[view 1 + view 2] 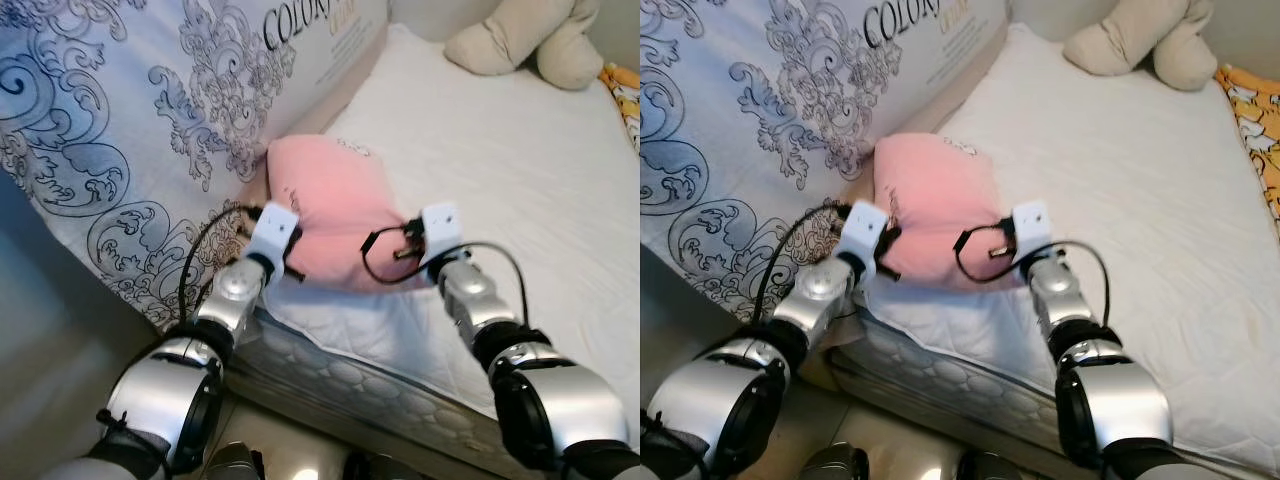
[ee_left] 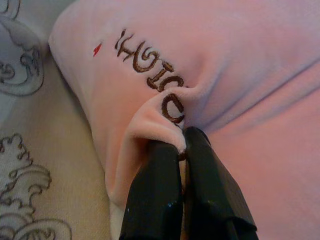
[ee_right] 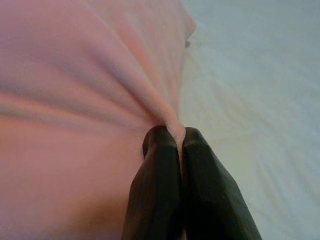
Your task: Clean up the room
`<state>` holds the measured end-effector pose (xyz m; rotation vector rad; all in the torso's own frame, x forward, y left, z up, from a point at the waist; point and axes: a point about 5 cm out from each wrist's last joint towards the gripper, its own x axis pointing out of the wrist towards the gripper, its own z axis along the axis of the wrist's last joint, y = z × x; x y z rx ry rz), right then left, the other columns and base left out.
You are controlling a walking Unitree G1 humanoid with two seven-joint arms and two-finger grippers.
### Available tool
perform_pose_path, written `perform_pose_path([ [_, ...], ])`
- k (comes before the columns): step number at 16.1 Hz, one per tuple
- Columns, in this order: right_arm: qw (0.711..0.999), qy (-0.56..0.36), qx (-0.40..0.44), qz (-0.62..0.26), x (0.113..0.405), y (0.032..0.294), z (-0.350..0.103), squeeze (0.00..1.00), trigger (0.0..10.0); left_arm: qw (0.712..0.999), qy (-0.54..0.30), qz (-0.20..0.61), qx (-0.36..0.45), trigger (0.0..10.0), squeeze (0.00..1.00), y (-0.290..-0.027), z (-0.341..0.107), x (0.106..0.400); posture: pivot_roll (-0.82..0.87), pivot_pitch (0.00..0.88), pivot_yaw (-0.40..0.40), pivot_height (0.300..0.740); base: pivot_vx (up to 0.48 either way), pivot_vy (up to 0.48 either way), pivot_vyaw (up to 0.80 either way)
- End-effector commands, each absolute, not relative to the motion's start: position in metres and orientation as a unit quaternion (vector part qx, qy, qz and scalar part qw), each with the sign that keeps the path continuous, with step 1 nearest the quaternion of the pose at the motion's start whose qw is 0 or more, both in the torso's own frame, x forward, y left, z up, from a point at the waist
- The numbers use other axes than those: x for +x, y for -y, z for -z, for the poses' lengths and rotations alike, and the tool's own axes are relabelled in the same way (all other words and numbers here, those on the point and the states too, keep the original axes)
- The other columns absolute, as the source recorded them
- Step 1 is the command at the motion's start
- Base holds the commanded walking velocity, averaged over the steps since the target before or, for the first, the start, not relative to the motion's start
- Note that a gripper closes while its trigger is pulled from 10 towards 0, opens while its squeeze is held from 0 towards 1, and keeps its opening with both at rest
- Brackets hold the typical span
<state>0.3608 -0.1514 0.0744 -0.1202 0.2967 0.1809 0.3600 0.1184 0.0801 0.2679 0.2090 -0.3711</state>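
Two-handed pinch on the pink pillow at the near edge of the bed

The pink pillow sits on the white sheet by the near-left corner of the bed, right up against the patterned blue-and-white board leaning on its left. Left gripper has its fingers clamped together on a fold of the pillow's left edge, just by the brown stitched lettering; right gripper is pinched shut on a thin ridge of fabric on the right side. Both holds look like cloth only, not stuffing, so I'd lift slow and level with both arms together, otherwise the plush could slide out or the pillow sags and drags on the sheet. Watch the board on the left too. A beige plush toy lies at the far end, well apart.
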Motion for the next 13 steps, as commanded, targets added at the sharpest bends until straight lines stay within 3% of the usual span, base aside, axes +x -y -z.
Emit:
perform_pose_path([
  [1,0.986,-0.157,-0.026,-0.049,0.359,0.165,-0.071,0.00,10.0,0.969,-0.126,0.147,0.153,10.0,0.00,-0.141,-0.077,0.360,-0.01,0.147,-0.084,0.740,0.000,0.000,0.00],
  [7,0.981,-0.130,0.056,-0.134,0.349,0.086,-0.068,0.00,10.0,0.966,-0.066,0.153,0.199,10.0,0.00,-0.165,-0.118,0.379,0.00,0.117,-0.076,0.740,0.000,0.000,0.00],
  [10,0.978,-0.123,0.075,-0.147,0.348,0.073,-0.070,0.00,10.0,0.963,-0.047,0.151,0.217,10.0,0.00,-0.172,-0.132,0.385,0.01,0.110,-0.077,0.740,0.000,0.000,0.00],
  [13,0.979,-0.123,0.072,-0.143,0.351,0.077,-0.073,0.00,10.0,0.962,-0.049,0.158,0.216,10.0,0.00,-0.171,-0.130,0.384,0.01,0.111,-0.074,0.740,0.000,0.000,0.00],
])
